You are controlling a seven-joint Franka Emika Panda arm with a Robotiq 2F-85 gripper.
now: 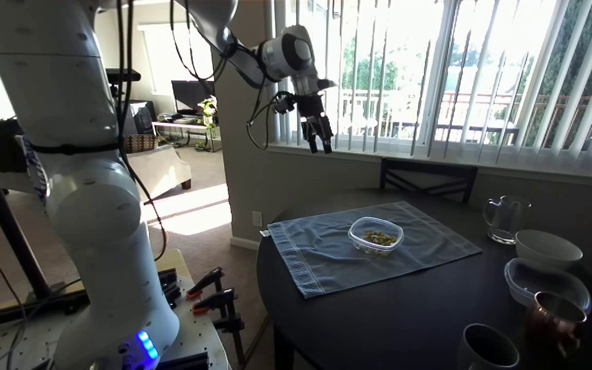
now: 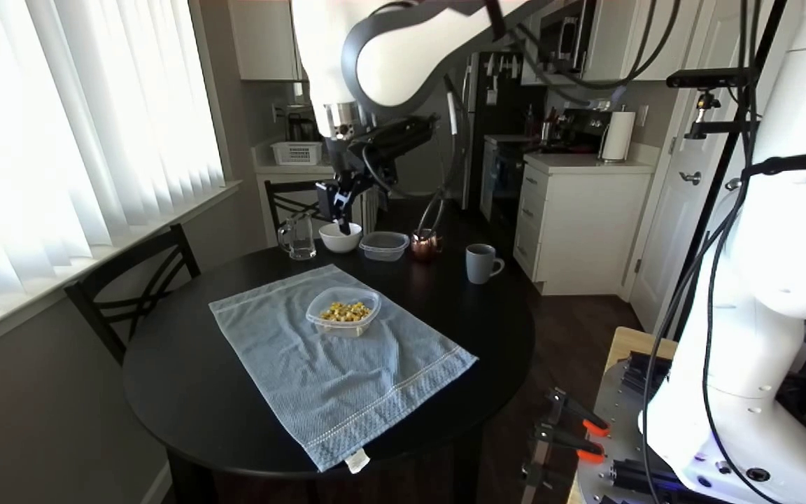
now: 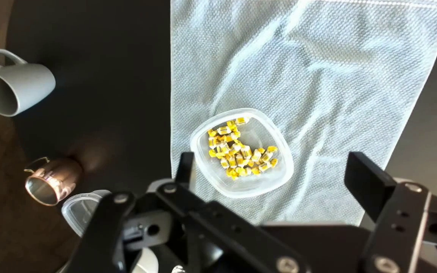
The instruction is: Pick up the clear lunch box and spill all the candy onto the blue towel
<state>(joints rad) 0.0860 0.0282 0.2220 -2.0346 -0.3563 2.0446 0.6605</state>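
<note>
Hand (image 1: 320, 148) hangs high above the dark round surface (image 2: 186, 378), fingertips angled downward. Released — fingers (image 3: 366, 182) spread wide apart in the wrist view.

Clear lunch box (image 3: 258, 134) lower than the hand and apart from it. In the wrist view it shows between the two fingers, closer to the one on the side of the pale ceramic mug (image 3: 34, 89). Cannot tell whether it lies plumb under the hand. Box upright, resting flat on the blue towel (image 2: 326, 385). Stands well apart from the other vessels in both exterior views.

Candy (image 3: 240, 160) inside the box, so likewise below the hand: small pieces with yellow ends, gathered toward the mug-side finger, part of the box floor bare beyond them. Towel wrinkled, spread well below the hand; white tag (image 2: 357, 460) near one corner, well away from the hand.

Past the mug-side finger in the wrist view: that mug, a copper mug (image 3: 65, 174) nearer the hand, then a second see-through container (image 3: 79, 209) partly hidden by the hand. White bowl (image 2: 340, 243) behind the fingertips in an exterior view, overlapped by them — line of sight only, bowl well below and apart. Clear glass mug (image 1: 509, 218) beside the bowl, likewise lower than the hand.

Dark chair (image 1: 429, 168) at the surface's edge, below hand level. Black clamps (image 1: 219, 298) with orange tips far below the hand, by the robot's base (image 1: 106, 308).
</note>
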